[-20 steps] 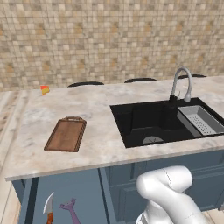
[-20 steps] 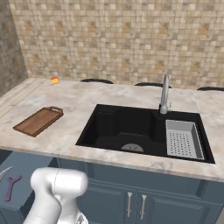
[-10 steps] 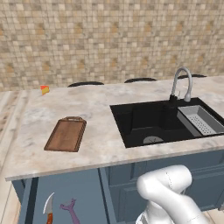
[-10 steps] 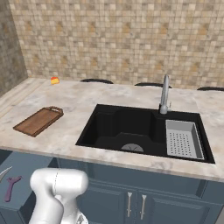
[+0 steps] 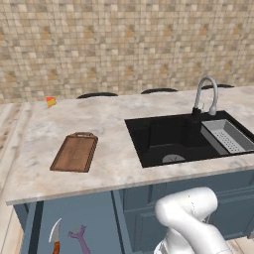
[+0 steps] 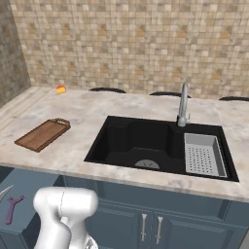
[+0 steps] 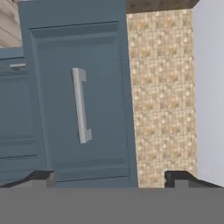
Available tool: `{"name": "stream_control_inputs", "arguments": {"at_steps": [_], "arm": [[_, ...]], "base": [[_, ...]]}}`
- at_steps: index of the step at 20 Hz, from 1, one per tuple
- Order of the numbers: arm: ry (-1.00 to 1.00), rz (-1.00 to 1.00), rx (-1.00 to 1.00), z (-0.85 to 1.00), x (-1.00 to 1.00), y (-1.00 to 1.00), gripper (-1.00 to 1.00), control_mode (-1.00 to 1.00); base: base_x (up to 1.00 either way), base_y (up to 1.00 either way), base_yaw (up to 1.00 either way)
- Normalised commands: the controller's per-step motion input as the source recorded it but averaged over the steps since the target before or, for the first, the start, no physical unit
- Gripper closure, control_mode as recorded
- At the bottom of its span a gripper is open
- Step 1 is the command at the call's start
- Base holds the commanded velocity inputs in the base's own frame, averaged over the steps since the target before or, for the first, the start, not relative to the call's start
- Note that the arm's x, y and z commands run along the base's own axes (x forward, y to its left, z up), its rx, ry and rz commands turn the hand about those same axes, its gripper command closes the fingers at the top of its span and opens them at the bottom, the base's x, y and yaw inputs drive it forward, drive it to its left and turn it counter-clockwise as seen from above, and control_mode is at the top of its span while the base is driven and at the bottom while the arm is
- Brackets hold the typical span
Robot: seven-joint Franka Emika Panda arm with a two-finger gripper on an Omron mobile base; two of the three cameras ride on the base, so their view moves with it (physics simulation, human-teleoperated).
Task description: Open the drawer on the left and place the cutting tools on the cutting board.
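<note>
Our gripper (image 7: 111, 177) has its fingers spread wide, empty, facing the drawer (image 7: 78, 105) front. Below the cutting board (image 5: 74, 153), the knife (image 5: 55, 234) and purple tool (image 5: 80, 237) lie exposed. We should centre squarely on the handle (image 7: 80, 105) before closing, we judge.

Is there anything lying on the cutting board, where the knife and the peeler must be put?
No. The cutting board is bare. The knife and the peeler lie in the open drawer below the counter.
</note>
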Motion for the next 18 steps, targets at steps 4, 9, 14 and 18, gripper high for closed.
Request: {"name": "stream_control_inputs", "arguments": {"at_steps": [4, 9, 14, 18], "arm": [[0.17, -0.13, 0.04, 0.58, -0.58, -0.09, -1.00, -1.00], [0.14, -0.14, 0.05, 0.83, -0.18, -0.07, -1.00, -1.00], [0.16, -0.10, 0.09, 0.96, 0.28, -0.15, -1.00, -1.00], [0.21, -0.05, 0.12, 0.89, 0.70, -0.24, -1.00, -1.00]], "base": [[0.00, 0.00, 0.00], [0.00, 0.00, 0.00], [0.00, 0.00, 0.00], [0.00, 0.00, 0.00]]}}
